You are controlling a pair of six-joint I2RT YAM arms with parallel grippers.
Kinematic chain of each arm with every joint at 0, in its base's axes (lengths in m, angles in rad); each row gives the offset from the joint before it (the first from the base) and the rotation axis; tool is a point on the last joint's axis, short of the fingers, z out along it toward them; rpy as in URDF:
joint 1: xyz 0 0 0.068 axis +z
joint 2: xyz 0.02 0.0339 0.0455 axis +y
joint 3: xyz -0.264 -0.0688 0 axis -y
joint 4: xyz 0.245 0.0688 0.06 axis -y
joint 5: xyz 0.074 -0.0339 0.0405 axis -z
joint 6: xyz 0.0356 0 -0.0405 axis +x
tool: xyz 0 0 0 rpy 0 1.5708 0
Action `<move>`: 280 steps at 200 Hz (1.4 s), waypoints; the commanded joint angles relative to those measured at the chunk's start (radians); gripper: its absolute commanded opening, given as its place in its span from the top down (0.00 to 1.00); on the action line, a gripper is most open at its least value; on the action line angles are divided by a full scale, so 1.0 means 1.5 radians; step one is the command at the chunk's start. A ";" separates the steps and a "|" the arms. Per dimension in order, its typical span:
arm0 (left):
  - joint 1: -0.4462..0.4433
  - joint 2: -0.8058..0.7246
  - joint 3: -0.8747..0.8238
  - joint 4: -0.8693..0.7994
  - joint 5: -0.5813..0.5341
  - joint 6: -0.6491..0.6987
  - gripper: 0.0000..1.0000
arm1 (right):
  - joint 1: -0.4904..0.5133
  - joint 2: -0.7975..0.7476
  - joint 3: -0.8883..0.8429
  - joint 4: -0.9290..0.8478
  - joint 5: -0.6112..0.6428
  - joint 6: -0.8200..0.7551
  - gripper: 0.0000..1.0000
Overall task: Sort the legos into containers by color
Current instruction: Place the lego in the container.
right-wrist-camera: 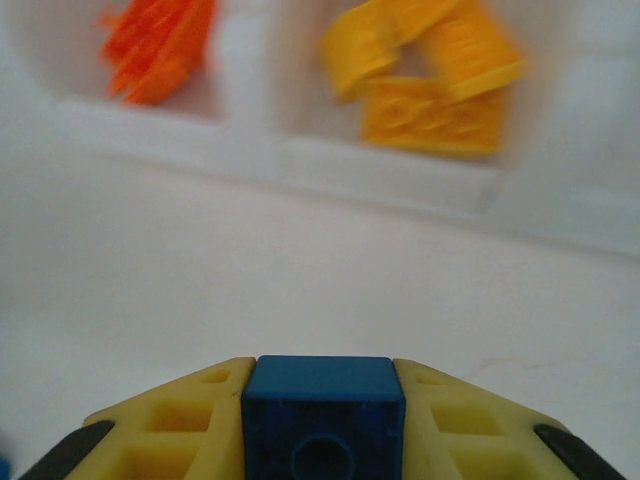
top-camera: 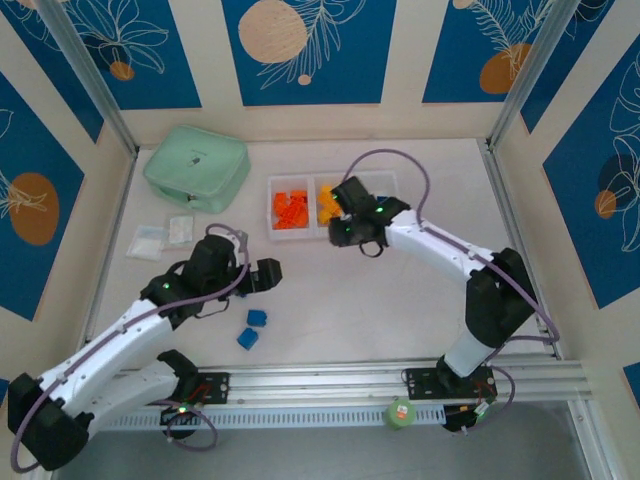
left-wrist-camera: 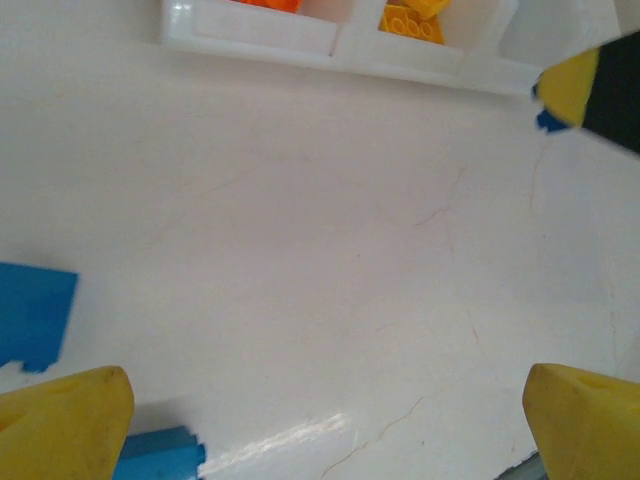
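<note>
Three translucent white bins (top-camera: 296, 182) stand joined in a row at the far middle of the table (top-camera: 420, 300); the left bin holds red-orange bricks (top-camera: 290, 210), the middle bin holds yellow-orange bricks (top-camera: 326, 203), and the right bin is partly hidden from above by the right gripper (top-camera: 345, 222), so I cannot tell what is in it.

The right gripper sits at the near side of the bins, about in front of the middle one; in its wrist view its yellow fingers (right-wrist-camera: 180, 420) are closed narrow on a blue brick (right-wrist-camera: 322, 390), one finger on each side, the brick's round hole facing the camera and the table below it; the brick is clear of the table.

The left gripper (top-camera: 266, 274) is over bare table, well apart from the bins and to their near left; its jaws stand wide with nothing between them, each yellow tip at a lower corner of its wrist view.

Two more blue pieces lie on the table just near of the left gripper: the farther loose brick (top-camera: 257, 318) and the nearer loose brick (top-camera: 247, 338), just beside each other; in the left wrist view one sits at the left edge and the other at the bottom edge, beside the left fingertip.

Off to the far left lies a mint green zip case (top-camera: 197, 165); near of it lie two small clear bags (top-camera: 150, 242), side by side.
</note>
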 commanded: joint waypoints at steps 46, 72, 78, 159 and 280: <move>-0.010 0.131 0.069 0.137 0.062 0.017 0.01 | -0.177 0.108 0.092 0.025 -0.023 -0.028 0.70; -0.010 0.167 0.085 0.147 0.065 0.020 0.01 | -0.200 0.181 0.166 0.022 -0.037 -0.044 0.70; -0.009 0.172 0.087 0.150 0.064 0.020 0.01 | -0.203 0.199 0.182 0.021 -0.035 -0.046 0.70; -0.009 0.194 0.085 0.158 0.043 0.022 0.01 | -0.222 0.343 0.310 0.003 -0.046 -0.083 0.61; -0.004 0.140 0.093 0.104 0.018 0.042 0.01 | -0.196 0.126 0.175 0.006 -0.065 -0.061 0.47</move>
